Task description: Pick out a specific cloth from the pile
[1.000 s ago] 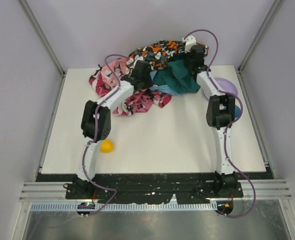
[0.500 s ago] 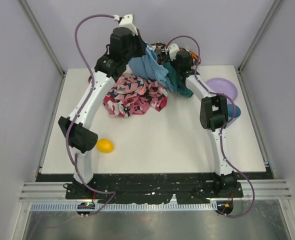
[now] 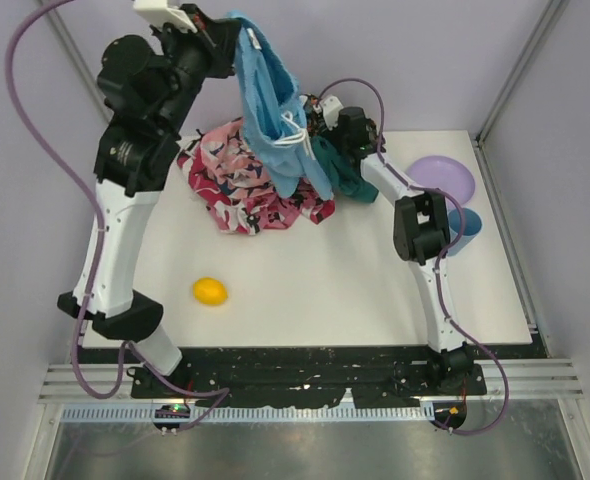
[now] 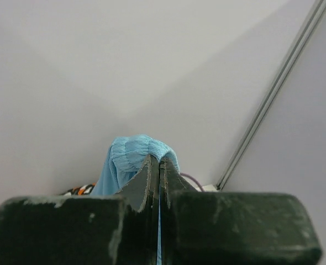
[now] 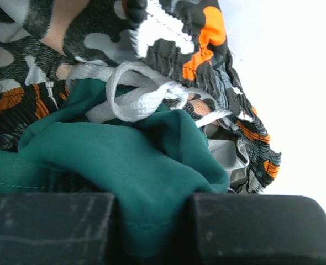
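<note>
Above the pile (image 3: 260, 190), left fingers (image 4: 142, 185) clamp the cloth (image 3: 270, 100), purple plate (image 3: 445, 180) apart.

White-shelled arms (image 3: 110, 255), black joints (image 3: 135, 90) — purple cables (image 3: 355, 82) (one each).

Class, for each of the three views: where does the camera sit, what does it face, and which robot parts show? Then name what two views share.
Top external: above and behind, looking down on table, both arms.
Left wrist: raised, facing the wall; left fingers pinch the cloth.
Right wrist: low at the pile, facing teal cloth between right fingers.
Shared: the cloth, top and left wrist.
</note>
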